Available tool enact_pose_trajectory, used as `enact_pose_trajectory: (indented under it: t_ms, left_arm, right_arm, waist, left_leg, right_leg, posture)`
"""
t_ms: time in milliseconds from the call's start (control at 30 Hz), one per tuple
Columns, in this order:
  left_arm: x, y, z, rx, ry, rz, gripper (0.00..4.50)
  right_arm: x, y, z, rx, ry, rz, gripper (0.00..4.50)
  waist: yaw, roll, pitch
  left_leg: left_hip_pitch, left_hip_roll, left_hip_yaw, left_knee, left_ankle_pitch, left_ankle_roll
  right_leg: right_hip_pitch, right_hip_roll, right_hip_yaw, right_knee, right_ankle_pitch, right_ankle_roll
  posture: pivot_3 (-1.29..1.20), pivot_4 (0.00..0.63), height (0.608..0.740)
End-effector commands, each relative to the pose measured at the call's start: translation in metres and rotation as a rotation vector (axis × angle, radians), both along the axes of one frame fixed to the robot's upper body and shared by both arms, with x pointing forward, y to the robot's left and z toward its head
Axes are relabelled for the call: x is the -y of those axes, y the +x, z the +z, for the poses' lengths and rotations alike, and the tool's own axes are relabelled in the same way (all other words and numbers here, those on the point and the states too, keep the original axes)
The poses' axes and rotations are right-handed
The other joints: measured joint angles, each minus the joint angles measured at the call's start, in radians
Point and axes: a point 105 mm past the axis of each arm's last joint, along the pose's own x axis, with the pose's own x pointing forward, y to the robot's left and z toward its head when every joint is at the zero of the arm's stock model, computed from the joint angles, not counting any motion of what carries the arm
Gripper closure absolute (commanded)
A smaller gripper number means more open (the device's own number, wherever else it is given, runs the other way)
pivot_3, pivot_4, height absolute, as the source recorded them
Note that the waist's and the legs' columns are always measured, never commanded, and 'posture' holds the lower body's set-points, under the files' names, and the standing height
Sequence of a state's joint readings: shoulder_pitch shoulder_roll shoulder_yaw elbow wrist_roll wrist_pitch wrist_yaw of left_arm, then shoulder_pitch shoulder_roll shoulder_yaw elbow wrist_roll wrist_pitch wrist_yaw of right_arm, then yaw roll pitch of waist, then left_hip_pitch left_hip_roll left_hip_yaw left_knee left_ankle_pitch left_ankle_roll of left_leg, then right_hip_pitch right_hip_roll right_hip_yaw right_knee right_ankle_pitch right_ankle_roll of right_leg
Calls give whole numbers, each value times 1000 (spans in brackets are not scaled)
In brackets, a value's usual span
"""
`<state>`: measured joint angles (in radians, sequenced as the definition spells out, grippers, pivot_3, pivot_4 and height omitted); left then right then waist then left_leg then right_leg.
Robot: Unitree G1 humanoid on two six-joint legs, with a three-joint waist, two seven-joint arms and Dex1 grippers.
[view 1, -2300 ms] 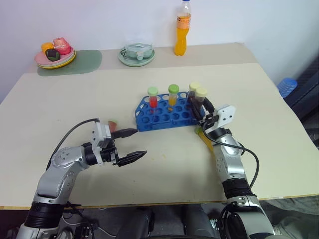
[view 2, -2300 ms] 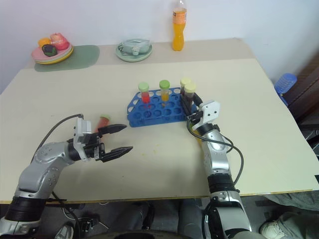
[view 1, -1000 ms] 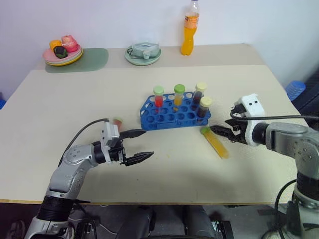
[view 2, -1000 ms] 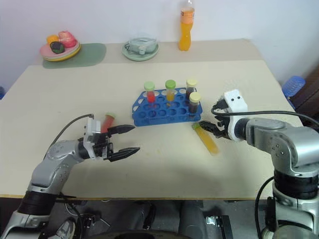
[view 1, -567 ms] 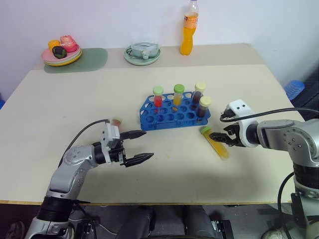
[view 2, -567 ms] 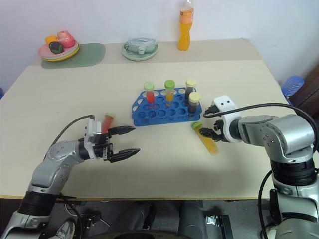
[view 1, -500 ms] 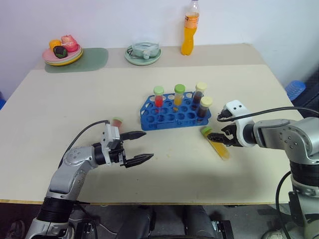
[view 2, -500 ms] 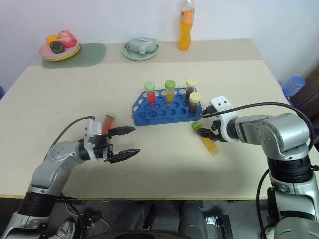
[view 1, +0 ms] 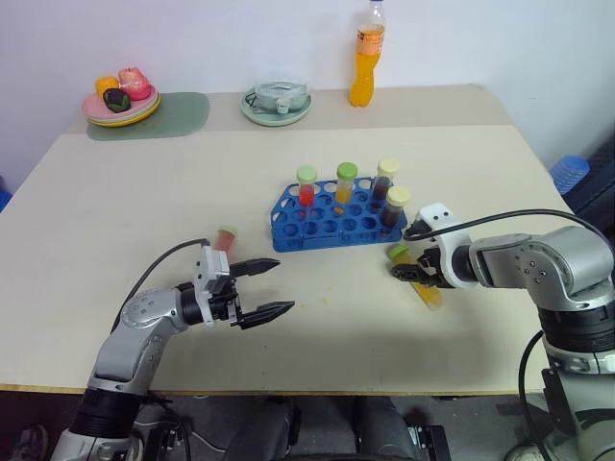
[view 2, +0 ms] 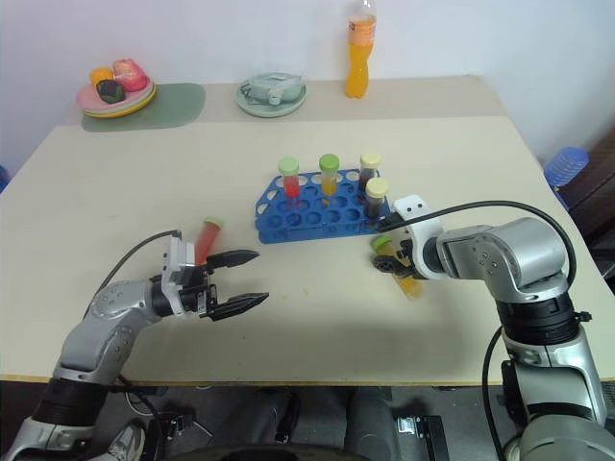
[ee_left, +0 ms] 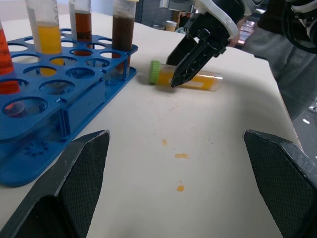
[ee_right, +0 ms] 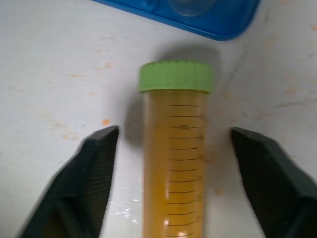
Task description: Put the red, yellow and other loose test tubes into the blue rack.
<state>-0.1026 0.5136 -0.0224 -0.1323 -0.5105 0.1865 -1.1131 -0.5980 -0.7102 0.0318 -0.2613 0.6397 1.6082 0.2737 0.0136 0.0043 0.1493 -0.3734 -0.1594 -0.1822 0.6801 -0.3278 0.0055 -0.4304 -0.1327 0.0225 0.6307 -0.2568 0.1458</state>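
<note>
Beige table [view 1: 115, 192], yellow tube [ee_right: 173, 163] lying btwn spread right pincer [ee_right: 173, 148] fingers, untouched

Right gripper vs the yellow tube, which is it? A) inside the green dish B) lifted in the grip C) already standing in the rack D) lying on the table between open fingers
D: the yellow tube lies flat on the table, and the right gripper straddles it with a finger clear of each side.
</note>
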Motion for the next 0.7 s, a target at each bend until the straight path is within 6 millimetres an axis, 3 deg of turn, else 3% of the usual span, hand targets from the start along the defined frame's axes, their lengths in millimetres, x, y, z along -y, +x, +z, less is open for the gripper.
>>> enact_pose_trajectory:
  t_ms: [33, 100, 300, 467, 533, 633, 700]
  left_arm:
    - [-1, -3, 10, 52, 0, -1, 78]
    - [0, -3, 10, 51, -1, 1, 78]
    - [1, -2, 12, 54, -2, 0, 78]
    - [1, -1, 14, 55, -2, -2, 78]
    - [1, 0, 14, 55, 0, -3, 78]
    - [1, -1, 12, 41, 4, -13, 78]
    - [2, -2, 12, 36, 5, -17, 78]
  right_arm:
    - [-2, -3, -6, -11, -20, 10, 2505]
    - [-2, -3, -7, -6, -34, 16, 3455]
    - [-1, -5, -6, 2, -42, 32, 3455]
    - [-6, -9, 9, 68, -42, 147, 3455]
    - [-26, -22, 22, 56, 112, 263, 3455]
    - [-42, -36, 36, 87, 212, 388, 3455]
    - [-54, -38, 46, 187, 269, 470, 3455]
  waist:
    - [0, 0, 0]
    - [0, 0, 0]
    - [0, -1, -1]
    - [3, -1, 0]
    - [2, -1, 0]
    - [-1, -1, 0]
    - [0, -1, 0]
  left_leg:
    - [0, 0, 0, 0, 0, 0]
    - [0, 0, 0, 0, 0, 0]
    - [1, 0, 0, 1, 0, 0]
    - [0, -1, 0, 1, 0, 0]
    - [0, -1, 0, 1, 0, 0]
    - [0, 0, 0, 0, 0, 1]
    - [0, 0, 0, 0, 0, 0]
  right_leg:
    - [0, 0, 0, 0, 0, 0]
    - [0, 0, 0, 0, 0, 0]
    - [1, 0, 0, 0, 0, 0]
    - [1, 0, 0, 0, 0, 0]
    - [1, 0, 0, -1, 0, 0]
    - [0, 0, 0, -1, 0, 0]
    - [0, 0, 0, -1, 0, 0]
  posture:
    - [0, 150, 740]
    - [0, 150, 740]
    - [0, 150, 740]
    - [0, 150, 740]
    - [0, 150, 740]
    - [0, 150, 740]
    - [0, 150, 740]
